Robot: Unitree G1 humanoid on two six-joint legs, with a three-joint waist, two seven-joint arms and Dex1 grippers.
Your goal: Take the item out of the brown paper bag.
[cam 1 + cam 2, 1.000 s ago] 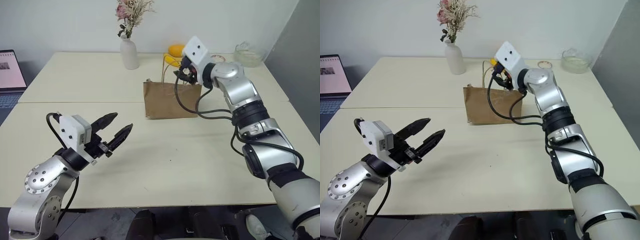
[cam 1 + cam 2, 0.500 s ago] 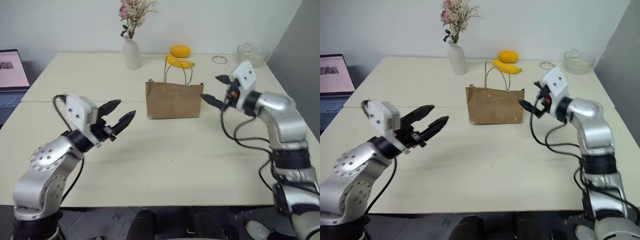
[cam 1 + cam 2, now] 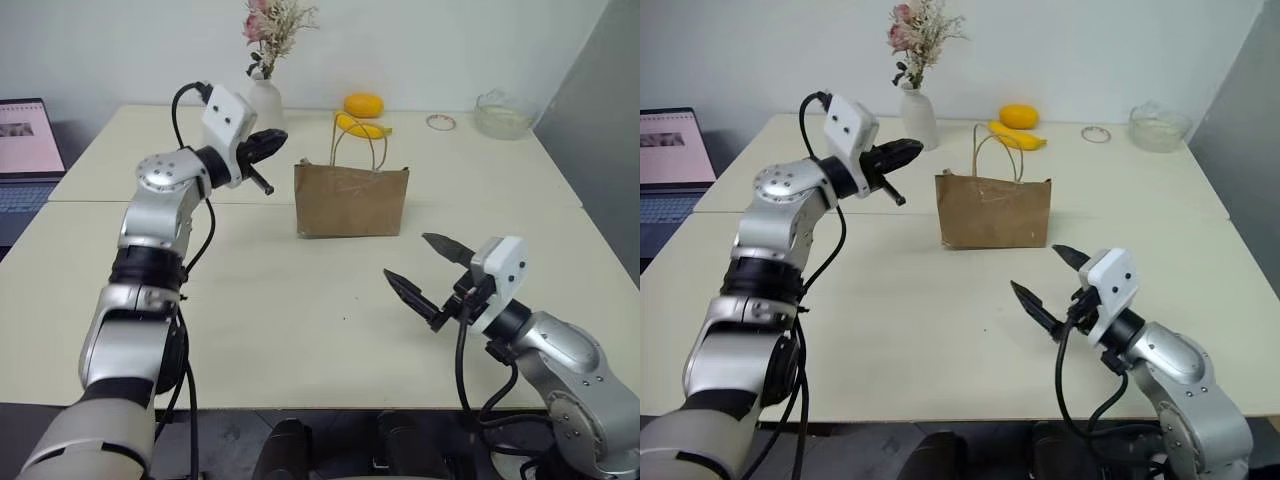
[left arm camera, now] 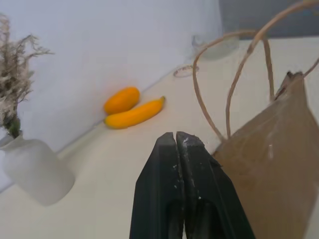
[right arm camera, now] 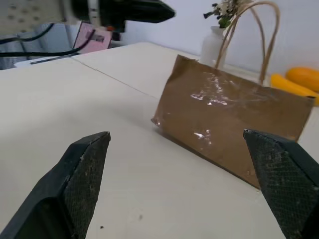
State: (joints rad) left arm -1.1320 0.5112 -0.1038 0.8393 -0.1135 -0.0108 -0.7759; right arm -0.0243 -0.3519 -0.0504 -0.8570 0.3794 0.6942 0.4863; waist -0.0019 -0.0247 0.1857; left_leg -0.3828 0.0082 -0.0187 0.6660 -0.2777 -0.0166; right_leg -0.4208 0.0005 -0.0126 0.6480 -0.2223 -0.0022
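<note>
Left gripper (image 3: pixel 270 142) pinched empty beside brown paper bag (image 3: pixel 351 202), right gripper (image 3: pixel 428 271) wide; bag could tip.

Head stereo pair looking down over table (image 3: pixel 300 330); wrist cameras facing brown paper bag (image 5: pixel 229 129) from left and near-right.
</note>
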